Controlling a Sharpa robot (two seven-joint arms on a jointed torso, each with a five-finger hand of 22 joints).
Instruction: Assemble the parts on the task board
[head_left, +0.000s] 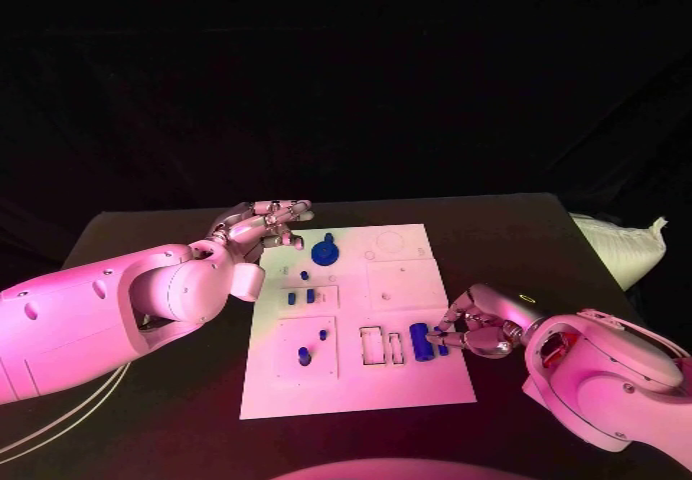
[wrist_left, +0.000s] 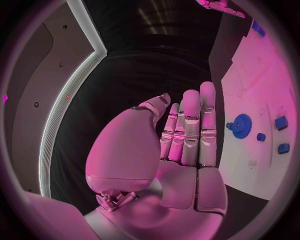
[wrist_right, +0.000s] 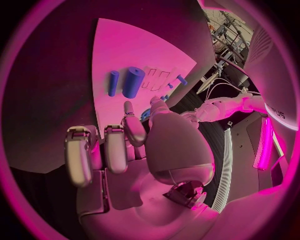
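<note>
Both hands empty beside the task board (head_left: 361, 385).
Left hand (head_left: 264, 228) at the board's far left corner, fingers straight and together in the wrist view, holding nothing, near the blue gear (head_left: 326, 250). Blue parts mid-board. Right hand (head_left: 483, 330) by the right edge, fingers apart, just beside the large blue cylinder (head_left: 420, 341); wrist view separates a thinner peg (wrist_right: 112, 82) alongside.

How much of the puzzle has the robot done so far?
Some looks done: a blue gear sits on the task board, and small blue pieces sit in its left panels. Nothing is held right now. The left hand is open by the board's far left corner; the right hand is beside two loose blue cylinders. Those probably still need fitting.
</note>
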